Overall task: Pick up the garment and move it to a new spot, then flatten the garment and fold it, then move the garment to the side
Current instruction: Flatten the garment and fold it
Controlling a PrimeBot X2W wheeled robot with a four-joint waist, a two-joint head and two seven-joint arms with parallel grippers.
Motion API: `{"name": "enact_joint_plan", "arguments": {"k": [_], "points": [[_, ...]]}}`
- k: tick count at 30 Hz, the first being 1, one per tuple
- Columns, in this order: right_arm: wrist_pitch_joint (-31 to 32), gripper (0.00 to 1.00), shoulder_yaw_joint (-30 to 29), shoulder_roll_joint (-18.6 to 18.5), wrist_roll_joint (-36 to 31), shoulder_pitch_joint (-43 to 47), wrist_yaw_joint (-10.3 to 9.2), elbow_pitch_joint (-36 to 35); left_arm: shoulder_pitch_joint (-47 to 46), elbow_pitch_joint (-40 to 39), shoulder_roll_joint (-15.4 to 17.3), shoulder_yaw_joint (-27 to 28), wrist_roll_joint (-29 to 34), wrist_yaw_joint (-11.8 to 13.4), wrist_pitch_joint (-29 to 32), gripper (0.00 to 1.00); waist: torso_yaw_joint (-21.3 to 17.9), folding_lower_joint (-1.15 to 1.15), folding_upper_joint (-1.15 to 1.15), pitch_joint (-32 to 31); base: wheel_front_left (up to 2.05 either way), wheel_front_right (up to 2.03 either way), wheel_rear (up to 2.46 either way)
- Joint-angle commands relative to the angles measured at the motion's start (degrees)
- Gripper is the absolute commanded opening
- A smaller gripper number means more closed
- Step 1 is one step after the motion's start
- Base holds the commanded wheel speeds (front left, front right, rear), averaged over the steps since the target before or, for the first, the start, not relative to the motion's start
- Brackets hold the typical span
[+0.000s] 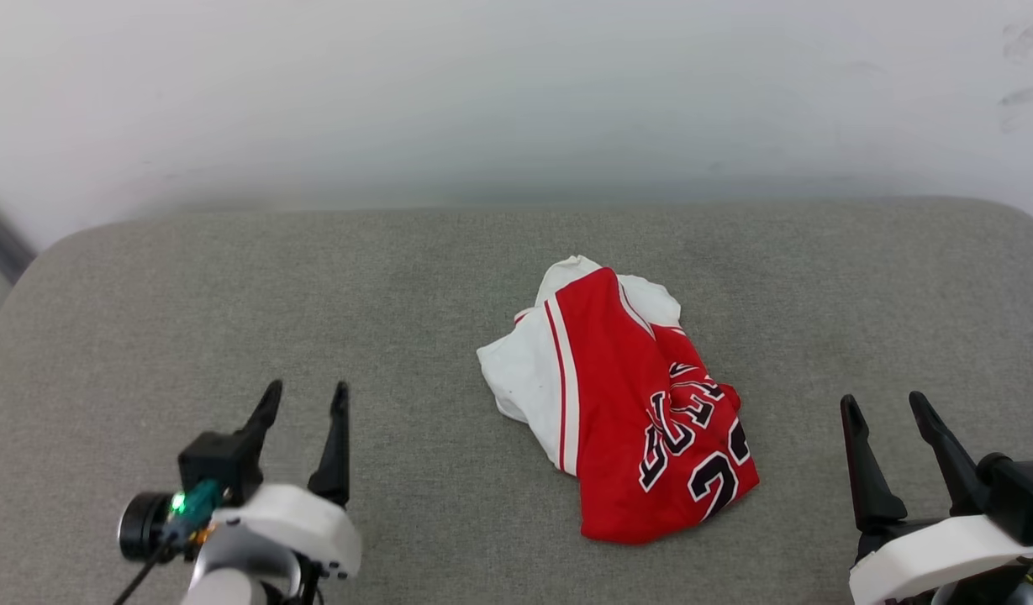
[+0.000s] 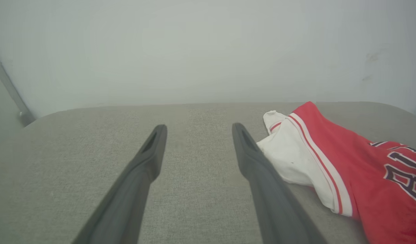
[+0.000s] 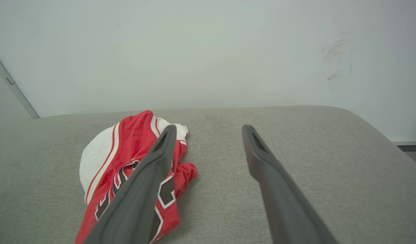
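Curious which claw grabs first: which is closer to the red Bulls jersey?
Right, slightly. The right gripper hangs beside the jersey, at its lettered edge; the left gripper is farther off, beyond its white sleeve.

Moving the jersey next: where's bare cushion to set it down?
Widest bare patch: grey cushion left of the garment, from the left gripper up to the wall. A narrower strip lies between garment and right gripper. Crowded where the garment lies crumpled.

Grey fabric surface (image 1: pixel 230 286), scuffed white wall (image 1: pixel 516 92)
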Motion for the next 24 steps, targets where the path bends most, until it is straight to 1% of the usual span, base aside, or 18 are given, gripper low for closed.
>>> {"name": "enact_joint_plan", "arguments": {"k": [1,5,10,15,18,20,24], "points": [[0.10,1.00,0.07,0.06,0.06,-0.93,-0.02,-0.38,-2.93,-0.09,0.54,-0.94,0.47,-0.96,1.86,1.00,0.23,0.00,0.00,0.86,0.00,0.00,0.00],[0.57,1.00,1.05,0.07,-0.65,-2.06,-0.02,-0.39,-9.50,1.89,0.83,-3.56,0.83,-3.69,7.89,1.00,0.05,0.00,0.00,2.84,0.00,0.00,0.00],[0.36,1.00,2.37,0.06,-1.03,-4.84,-0.02,-0.02,-18.68,5.72,-0.34,-7.26,-0.25,-8.48,16.21,1.00,-1.60,0.00,0.00,5.90,0.00,0.00,0.00],[-0.17,1.00,3.02,0.05,-1.04,-7.14,-0.02,0.13,-26.06,11.24,-1.60,-9.52,-0.84,-11.71,22.47,1.00,-3.83,0.00,0.00,10.02,0.00,0.00,0.00],[-0.84,1.00,3.41,0.05,-0.50,-8.33,-0.02,0.58,-29.39,15.00,-1.67,-10.49,-1.72,-13.20,26.64,1.00,-5.21,0.00,0.00,12.57,0.00,0.00,0.00],[-1.23,1.00,3.48,0.05,-0.25,-8.64,-0.02,0.88,-30.21,16.16,-1.65,-10.93,-1.79,-13.69,27.74,1.00,-5.54,0.00,0.00,13.07,0.00,0.00,0.00],[-2.44,1.00,3.52,0.05,0.87,-9.74,-0.02,2.20,-32.79,20.43,-1.40,-12.81,-2.91,-15.52,32.88,1.00,-6.56,0.00,0.00,15.03,0.00,0.00,0.00]]}}
